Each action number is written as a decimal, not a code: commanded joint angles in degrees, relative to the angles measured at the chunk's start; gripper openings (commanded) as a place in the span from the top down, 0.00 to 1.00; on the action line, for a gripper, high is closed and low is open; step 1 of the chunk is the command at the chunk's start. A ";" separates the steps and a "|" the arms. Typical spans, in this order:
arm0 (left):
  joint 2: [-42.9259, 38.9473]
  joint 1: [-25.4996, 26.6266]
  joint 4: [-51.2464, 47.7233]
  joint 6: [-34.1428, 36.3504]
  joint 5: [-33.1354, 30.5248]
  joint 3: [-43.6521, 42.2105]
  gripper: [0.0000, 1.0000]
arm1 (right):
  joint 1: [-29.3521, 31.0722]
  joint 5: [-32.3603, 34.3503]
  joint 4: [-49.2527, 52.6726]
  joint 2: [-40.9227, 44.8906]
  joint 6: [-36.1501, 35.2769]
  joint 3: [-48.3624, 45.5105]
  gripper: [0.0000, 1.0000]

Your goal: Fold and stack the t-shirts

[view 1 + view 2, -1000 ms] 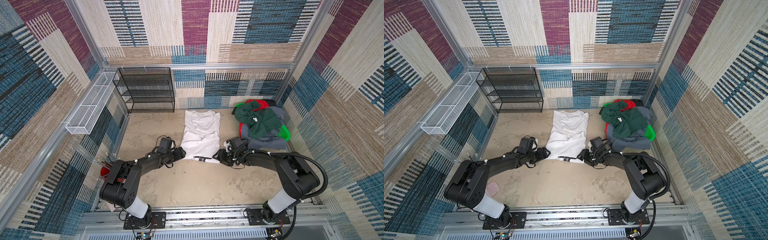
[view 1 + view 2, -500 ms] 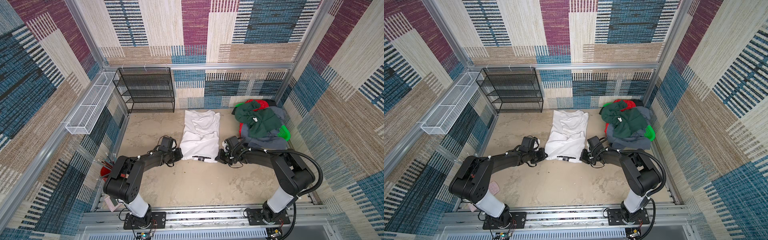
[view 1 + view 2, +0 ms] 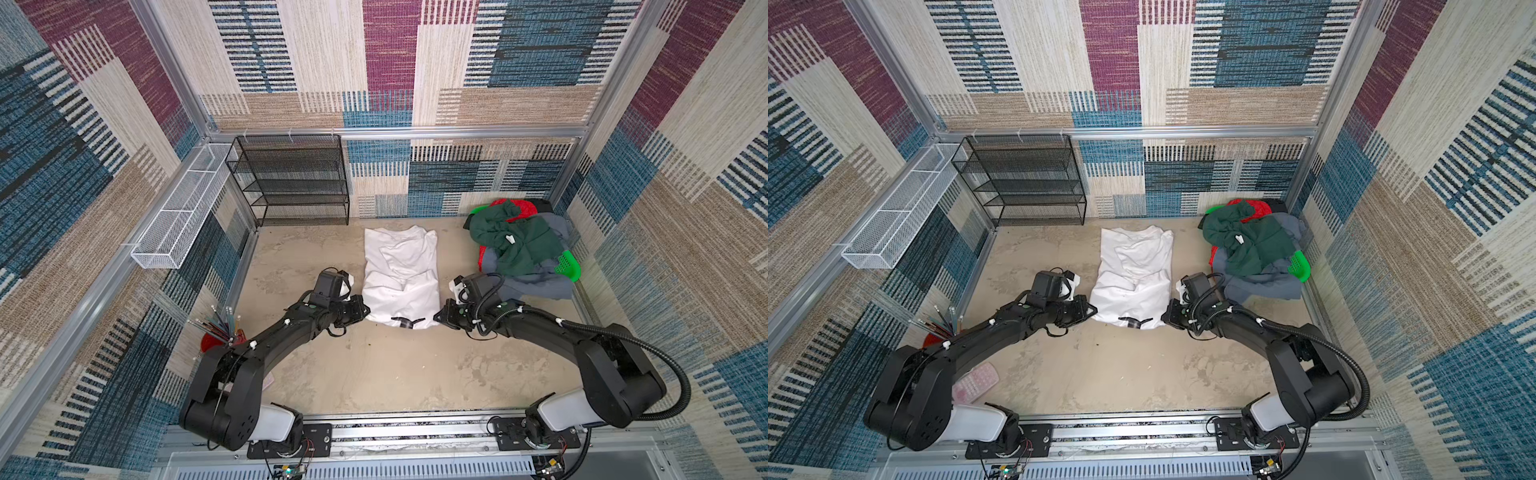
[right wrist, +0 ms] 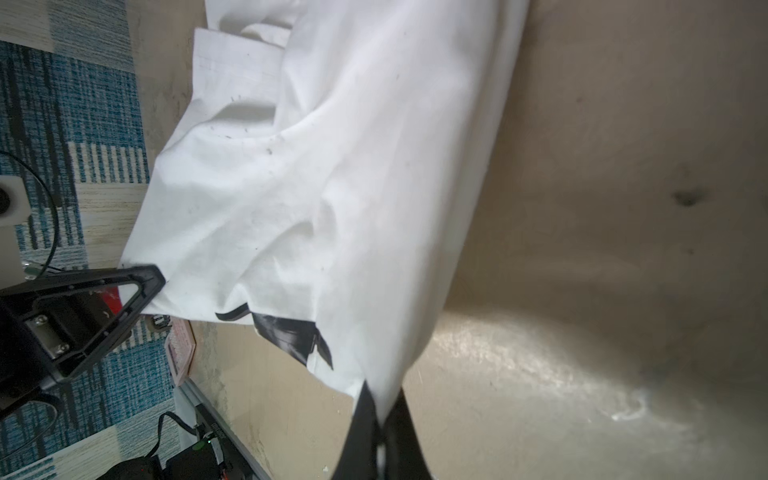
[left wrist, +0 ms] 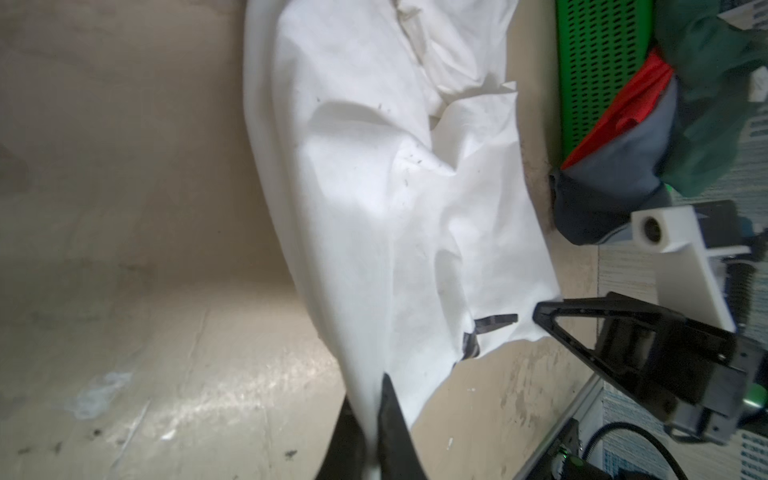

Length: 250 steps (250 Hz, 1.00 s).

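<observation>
We see the white t-shirt (image 3: 401, 270) lying lengthwise in the middle of the beige tabletop (image 3: 374, 374), its sides folded in, so it forms a long narrow panel. Its far end is close to the back wall and its near hem is towards the arms. At the near hem a black printed patch (image 3: 405, 322) shows. In the wrist views it looks like bent strokes, and we cannot read it as letters. Small dark specks dot the cloth.

The left gripper (image 3: 365, 311) is pinched tight on the near left corner of the hem, with white cloth caught between its jaws in the left wrist view. The right gripper (image 3: 436, 318) is clamped the same way on the near right corner. Both sit low at the table, with the hem stretched between them.

To the right, against the wall, the other shirts lie heaped over a bright green basket (image 3: 567, 266). The dark green shirt (image 3: 523, 241) is on top, the red shirt (image 3: 521, 208) behind it and the grey-blue shirt (image 3: 536, 284) spills towards the right arm. The dark green one has a small white tag (image 3: 510, 239), too small for us to read.

A black wire shelf (image 3: 291, 183) stands at the back left and a white mesh tray (image 3: 178, 220) hangs on the left wall. By the left arm's base are a red cup of pencils (image 3: 220, 332) and a pink flat object (image 3: 976, 380).
</observation>
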<state>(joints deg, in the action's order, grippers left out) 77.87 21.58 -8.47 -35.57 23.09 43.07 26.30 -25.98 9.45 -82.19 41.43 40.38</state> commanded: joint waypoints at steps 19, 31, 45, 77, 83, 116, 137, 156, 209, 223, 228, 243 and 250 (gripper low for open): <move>-5.73 1.97 -6.56 -0.16 1.01 -0.32 1.00 | 0.06 -3.67 -3.71 6.32 3.64 -2.75 1.00; -7.25 2.85 -8.62 -0.05 0.11 -0.06 1.00 | 0.05 -3.67 -3.18 8.43 3.91 -3.19 1.00; -9.08 4.53 -11.88 0.23 -1.57 1.01 1.00 | 0.06 -3.91 -2.28 11.02 4.07 -3.38 1.00; -14.09 10.68 -17.99 -1.07 -6.76 2.97 1.00 | 0.30 -3.59 2.59 17.58 4.28 -2.06 1.00; -15.11 11.60 -18.59 -1.76 -7.21 3.03 1.00 | 0.42 -3.07 3.87 18.81 4.15 -1.34 1.00; -20.56 14.63 -21.70 -6.36 -9.89 3.10 1.00 | 0.94 2.09 9.97 25.01 5.36 1.40 1.00; -23.42 16.31 -25.41 -7.79 -13.42 4.72 1.00 | 0.94 1.56 10.62 26.89 6.49 2.44 1.00; -24.65 16.73 -27.62 -8.09 -13.79 6.08 1.00 | 0.94 1.38 11.83 27.18 6.89 3.91 1.00; -24.27 16.82 -28.50 -8.55 -15.88 7.05 1.00 | 0.94 1.97 12.87 25.40 5.82 7.07 1.00; -23.40 16.82 -28.21 -8.26 -16.18 7.39 1.00 | 0.94 2.58 12.71 24.31 5.20 7.89 1.00; -22.93 16.87 -28.18 -8.13 -16.28 7.51 1.00 | 0.94 2.75 12.59 23.84 4.99 8.03 1.00; -21.58 16.82 -28.24 -7.37 -16.74 8.13 1.00 | 0.94 2.70 11.76 22.38 4.56 8.53 1.00; -20.99 16.79 -28.38 -7.11 -17.16 8.49 1.00 | 0.94 2.86 11.35 21.72 4.60 8.69 1.00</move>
<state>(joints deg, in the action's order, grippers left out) 55.11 38.39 -35.92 -43.29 8.25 50.02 27.20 -24.82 22.57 -58.54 47.03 48.05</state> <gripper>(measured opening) 0.082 0.055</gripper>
